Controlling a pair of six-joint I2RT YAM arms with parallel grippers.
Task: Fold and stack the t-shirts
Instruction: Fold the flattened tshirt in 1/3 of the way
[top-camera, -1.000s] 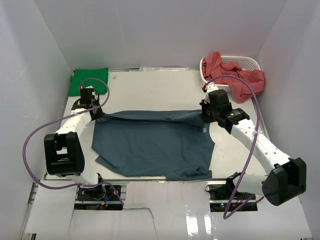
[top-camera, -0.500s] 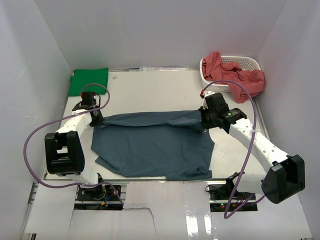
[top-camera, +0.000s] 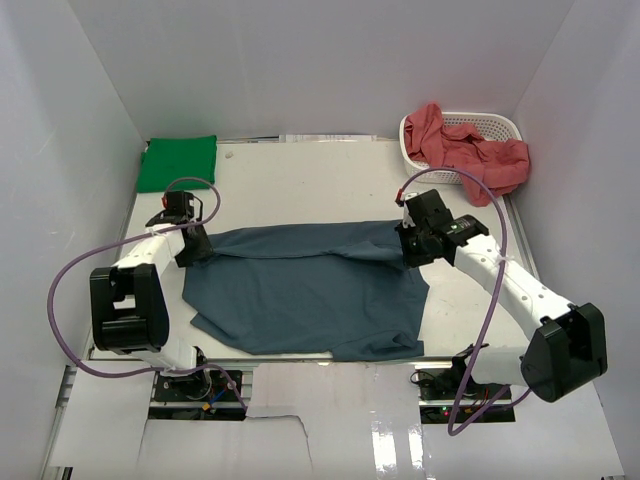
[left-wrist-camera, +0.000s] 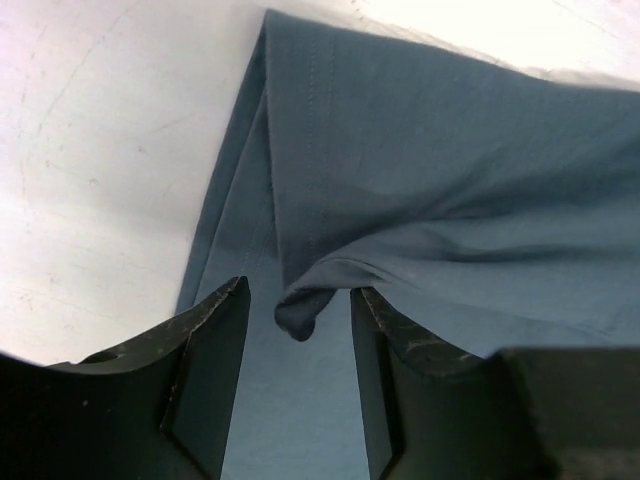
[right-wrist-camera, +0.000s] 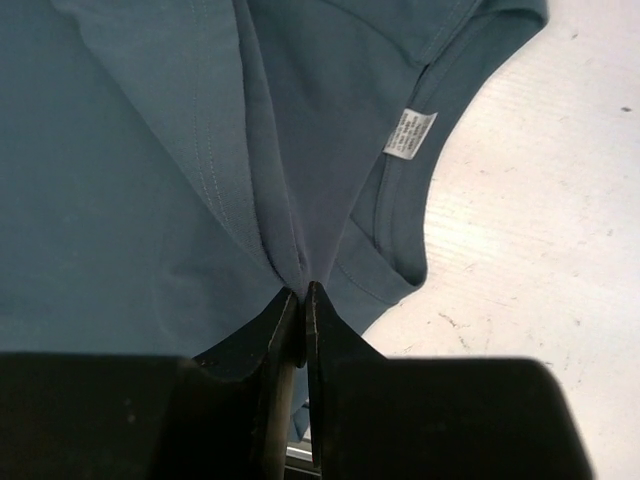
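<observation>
The collar tag on the slate blue shirt is too small to read; salmon shirts cover part of the basket.

The slate blue t-shirt is soft matt cloth; the white table smooth, faintly scuffed.

Entry, one item: a small white sewn-in tag, sitting just inside the neck opening of the slate blue t-shirt. From my right wrist camera I can make out faint grey lines of print on it, but no word or number. I can read no other lettering in any view.
</observation>
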